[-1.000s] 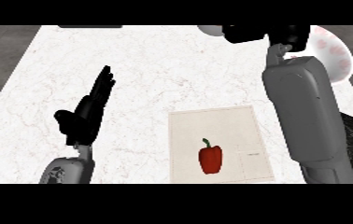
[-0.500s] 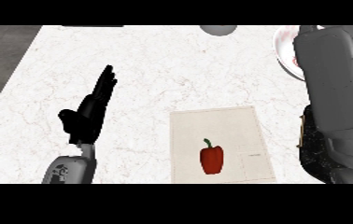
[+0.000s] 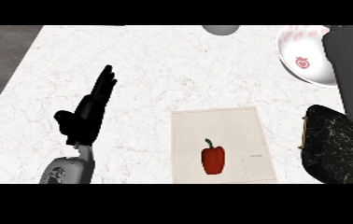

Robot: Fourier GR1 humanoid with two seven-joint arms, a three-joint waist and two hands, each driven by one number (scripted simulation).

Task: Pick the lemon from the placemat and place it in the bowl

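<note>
Resting at the view's left, left robot hand (image 3: 88, 113) is open, fingers straight and up, holding nothing. Right robot hand doesn't show. No lemon visible: a red bell pepper (image 3: 213, 159) lies upright on the beige placemat (image 3: 224, 125) on the white marble tabletop (image 3: 151, 64). White bowl (image 3: 303, 59) sits at upper right, well apart from the placemat.

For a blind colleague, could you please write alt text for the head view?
A red bell pepper lies on a pale placemat on a white marble counter. The left hand rests open at left; a white bowl sits at upper right.
</note>
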